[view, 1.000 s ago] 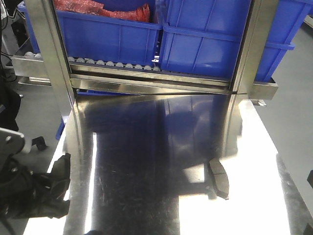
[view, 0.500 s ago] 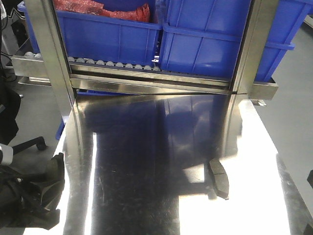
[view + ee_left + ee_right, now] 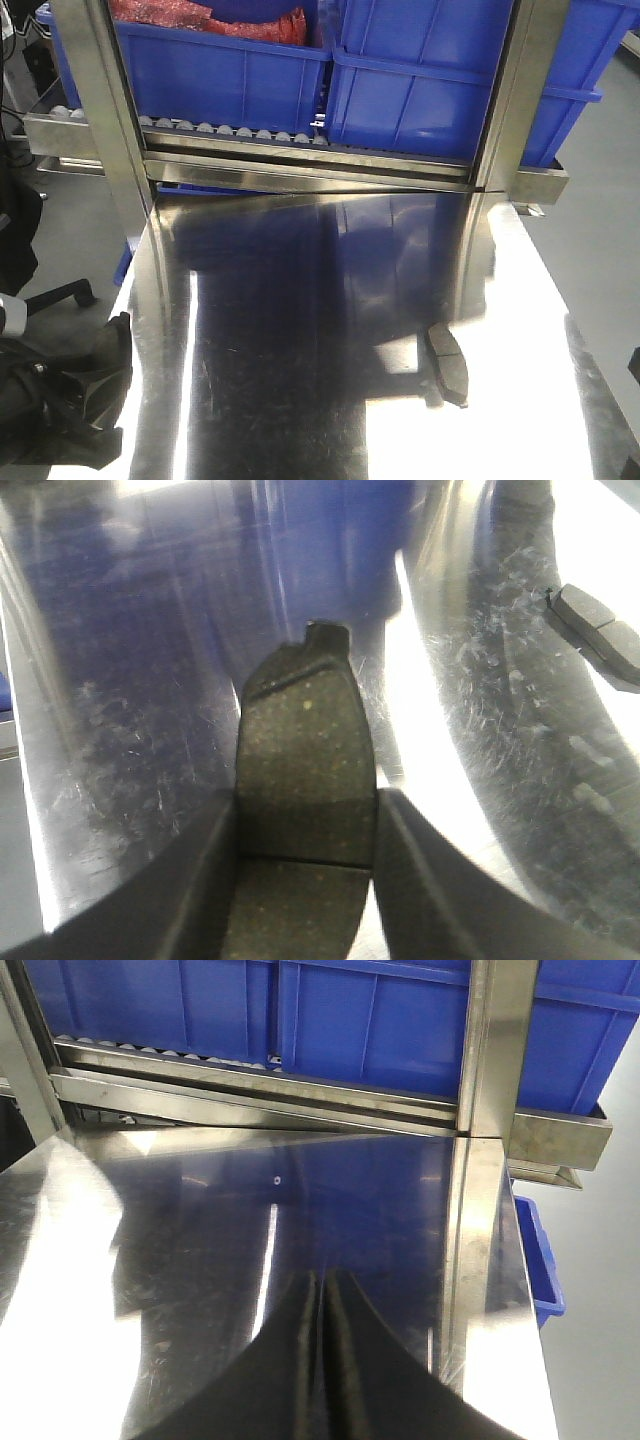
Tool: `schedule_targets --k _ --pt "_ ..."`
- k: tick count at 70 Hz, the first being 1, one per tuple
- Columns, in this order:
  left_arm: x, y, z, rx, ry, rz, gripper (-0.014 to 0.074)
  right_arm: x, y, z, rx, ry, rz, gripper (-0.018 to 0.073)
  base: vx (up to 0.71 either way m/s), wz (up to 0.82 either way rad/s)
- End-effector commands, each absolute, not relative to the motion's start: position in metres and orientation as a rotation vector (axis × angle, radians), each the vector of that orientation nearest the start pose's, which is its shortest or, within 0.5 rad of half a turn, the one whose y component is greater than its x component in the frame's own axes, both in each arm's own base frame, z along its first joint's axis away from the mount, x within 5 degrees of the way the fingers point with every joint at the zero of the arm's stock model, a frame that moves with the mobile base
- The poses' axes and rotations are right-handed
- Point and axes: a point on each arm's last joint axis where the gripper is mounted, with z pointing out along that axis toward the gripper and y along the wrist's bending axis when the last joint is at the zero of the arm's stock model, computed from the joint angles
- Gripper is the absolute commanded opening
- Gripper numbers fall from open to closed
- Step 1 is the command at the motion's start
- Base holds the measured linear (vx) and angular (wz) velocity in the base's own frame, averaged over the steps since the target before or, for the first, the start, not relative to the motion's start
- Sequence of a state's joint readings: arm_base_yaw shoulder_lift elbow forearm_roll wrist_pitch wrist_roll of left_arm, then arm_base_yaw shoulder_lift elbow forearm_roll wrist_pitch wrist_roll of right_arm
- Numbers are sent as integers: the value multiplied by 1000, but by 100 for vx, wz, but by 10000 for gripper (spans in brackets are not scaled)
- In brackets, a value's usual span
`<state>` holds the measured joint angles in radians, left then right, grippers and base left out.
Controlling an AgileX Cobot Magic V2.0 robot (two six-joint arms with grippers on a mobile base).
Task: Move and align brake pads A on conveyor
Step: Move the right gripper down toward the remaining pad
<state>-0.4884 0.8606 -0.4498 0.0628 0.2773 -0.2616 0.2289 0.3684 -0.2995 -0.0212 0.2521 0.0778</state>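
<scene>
Plainly, the left gripper [image 3: 305, 810] is clamped on one brake pad [image 3: 305, 735]. Its two dark fingers [image 3: 170, 900] press against the pad's long edges. The pad juts forward past the fingertips with its speckled friction face toward the wrist camera. A groove crosses the pad between the fingers, and a small notched ear of backing plate shows at the far end. Under this hand lies the steel tabletop [image 3: 120, 730], scratched and reflecting blue. Whether the held pad's far end touches the steel or hangs just above it I cannot tell.

A second brake pad [image 3: 598, 630] lies flat on the tabletop, ahead of the left gripper and well off to its right. It is apart from both the gripper and the held pad, and its own groove shows across the middle. In the front-facing view the left gripper is only a dark mass at the table's left edge, and the pad it carries seems lost in that shape.

The right gripper [image 3: 325, 1290] has its fingers pressed together, with only a thin seam between them. It is poised over bare steel. Ahead of it runs a steel rail [image 3: 270, 1095] with blue bins [image 3: 380, 1020] behind it. A steel upright [image 3: 495, 1040] stands ahead and to its right.
</scene>
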Motion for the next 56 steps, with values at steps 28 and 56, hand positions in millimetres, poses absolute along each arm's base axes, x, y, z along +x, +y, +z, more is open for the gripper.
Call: schedule_targets --k 28,56 --pt "151 -80 270 292 2046 -420 97 89 20 282 -152 1708 197 46 0 0" --pt "151 -80 270 292 2046 -420 97 89 20 280 -153 1729 196 652 0 0"
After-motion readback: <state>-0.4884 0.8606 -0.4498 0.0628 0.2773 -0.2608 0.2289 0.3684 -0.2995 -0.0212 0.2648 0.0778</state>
